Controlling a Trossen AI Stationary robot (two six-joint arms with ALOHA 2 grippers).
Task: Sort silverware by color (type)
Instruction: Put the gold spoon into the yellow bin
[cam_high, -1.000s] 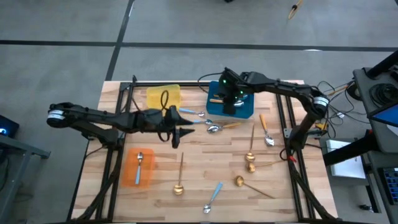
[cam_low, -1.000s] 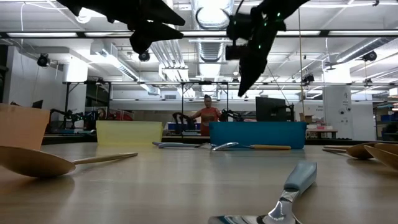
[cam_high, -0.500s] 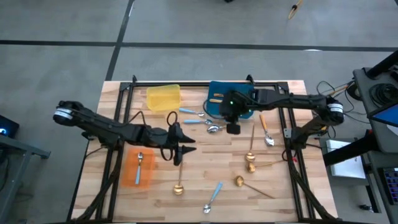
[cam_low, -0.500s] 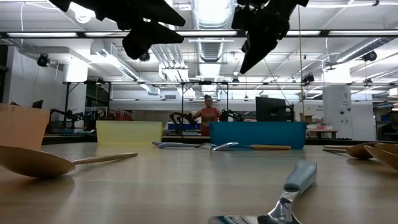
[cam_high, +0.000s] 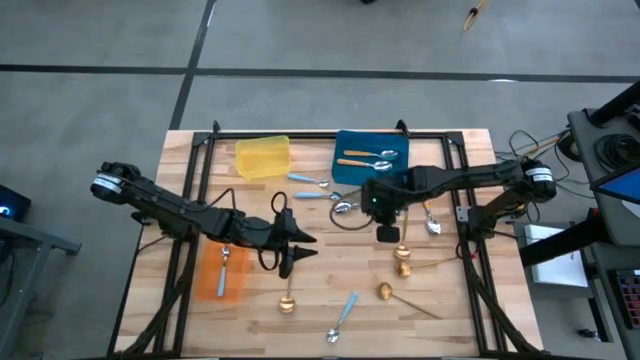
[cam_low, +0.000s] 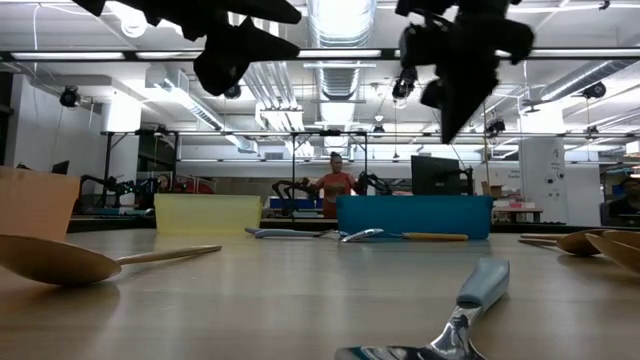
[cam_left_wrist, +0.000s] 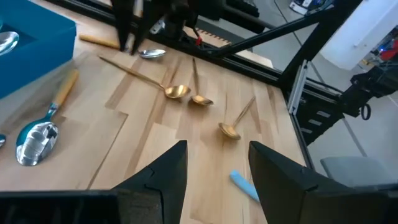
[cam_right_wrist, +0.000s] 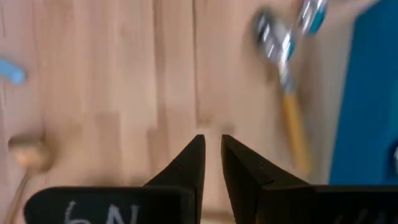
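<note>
Silverware lies spread over the wooden table: gold spoons (cam_high: 288, 292) (cam_high: 402, 247) (cam_high: 385, 292), blue-handled spoons (cam_high: 305, 180) (cam_high: 343, 316) and orange-handled spoons (cam_high: 347, 206) (cam_high: 428, 216). Two spoons lie in the blue tray (cam_high: 395, 175), one in the orange tray (cam_high: 212, 285). My left gripper (cam_high: 305, 246) hovers open over bare wood right of the orange tray, nothing between its fingers (cam_left_wrist: 217, 162). My right gripper (cam_high: 387, 235) points down above the table's middle, near a gold spoon, its fingertips nearly together (cam_right_wrist: 211, 146) and holding nothing.
A yellow tray (cam_high: 263, 157) stands at the far left beside the blue one. Black frame rails (cam_high: 455, 195) run along both sides of the table. Bare wood lies between the two grippers and along the near edge. A person stands far behind the table (cam_low: 333, 180).
My right gripper has swung from over the blue tray toward the table's near edge and now hangs over the wood beside the gold spoons. My left gripper has moved toward the near edge, sinking a little. No spoon on the table has shifted.
</note>
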